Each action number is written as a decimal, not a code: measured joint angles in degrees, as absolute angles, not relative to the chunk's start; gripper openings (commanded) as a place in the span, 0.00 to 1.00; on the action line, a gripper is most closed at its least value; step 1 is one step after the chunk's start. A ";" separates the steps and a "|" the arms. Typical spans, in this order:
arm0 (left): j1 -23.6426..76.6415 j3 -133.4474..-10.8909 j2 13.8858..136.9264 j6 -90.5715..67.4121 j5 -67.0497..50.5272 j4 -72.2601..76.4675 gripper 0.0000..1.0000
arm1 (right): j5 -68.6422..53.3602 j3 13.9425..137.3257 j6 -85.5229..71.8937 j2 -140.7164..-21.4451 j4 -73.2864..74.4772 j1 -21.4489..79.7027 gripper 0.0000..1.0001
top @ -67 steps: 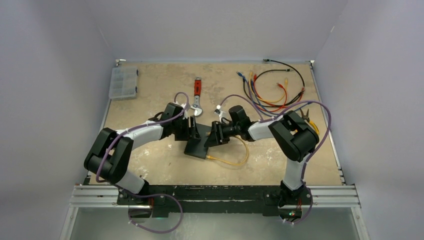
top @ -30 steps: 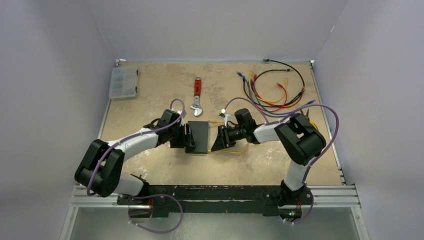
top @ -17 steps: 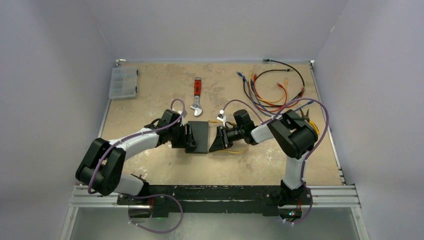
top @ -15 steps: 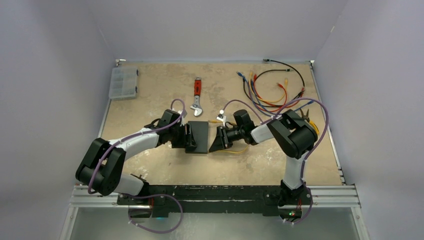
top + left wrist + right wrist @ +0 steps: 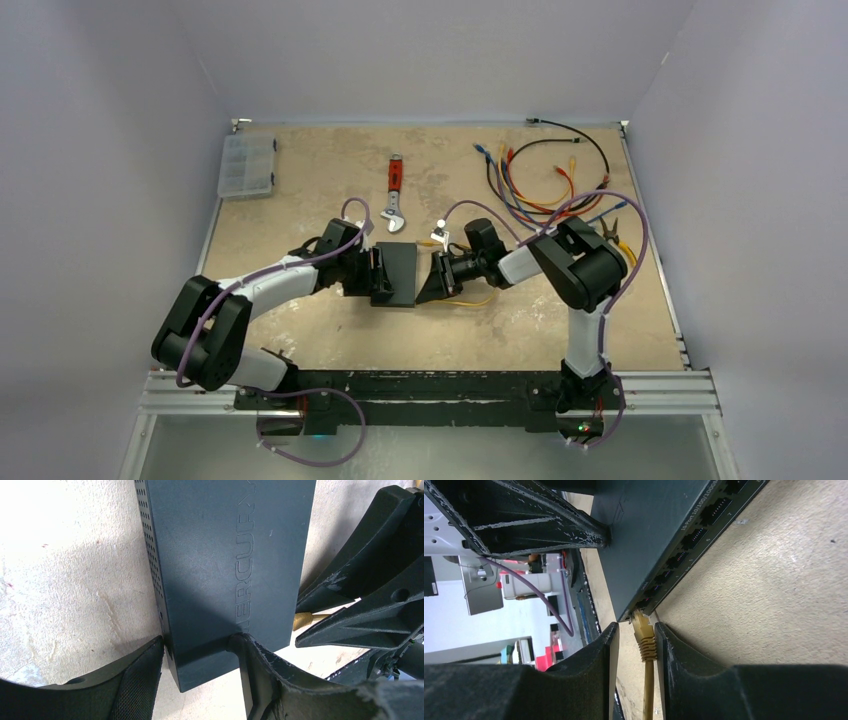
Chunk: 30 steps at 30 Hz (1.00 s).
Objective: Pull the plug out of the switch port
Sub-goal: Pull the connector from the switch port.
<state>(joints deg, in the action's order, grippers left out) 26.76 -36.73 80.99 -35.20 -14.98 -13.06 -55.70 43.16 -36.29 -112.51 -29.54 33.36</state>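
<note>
The plug (image 5: 645, 637), seated in the end port of the switch (image 5: 400, 272), is being straddled by the right tool (image 5: 635, 628), its jaws apart and not yet clamped. The switch is being gripped on the table (image 5: 320, 170) by the left tool (image 5: 197, 645). The pull itself is being left undone.

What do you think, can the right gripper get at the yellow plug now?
Probably yes. The right gripper straddles the plug, one finger on each side, where it sits in the end port of the switch. Nothing lies between them.
</note>
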 measured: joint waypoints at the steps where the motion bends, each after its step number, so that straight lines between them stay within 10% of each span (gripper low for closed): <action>1: 26.76 -36.73 80.99 -35.20 -15.00 -13.06 0.54 | -55.75 43.18 -36.47 -112.64 -29.69 33.36 0.36; 7: 26.76 -36.73 80.99 -35.18 -15.03 -13.06 0.54 | -56.51 43.81 -37.01 -113.43 -30.15 33.47 0.36; 15: 26.76 -36.75 80.99 -34.89 -14.87 -13.15 0.55 | -57.04 43.90 -37.58 -115.42 -31.64 33.47 0.01; 30: 31.29 -44.71 80.03 -32.95 0.23 -25.02 0.69 | -57.32 43.90 -37.89 -115.66 -32.03 33.71 0.00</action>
<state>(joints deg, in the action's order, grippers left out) 31.29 -44.71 80.03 -32.95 0.23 -25.02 -57.32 43.90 -37.89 -115.66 -32.03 33.71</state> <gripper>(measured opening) 0.692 0.041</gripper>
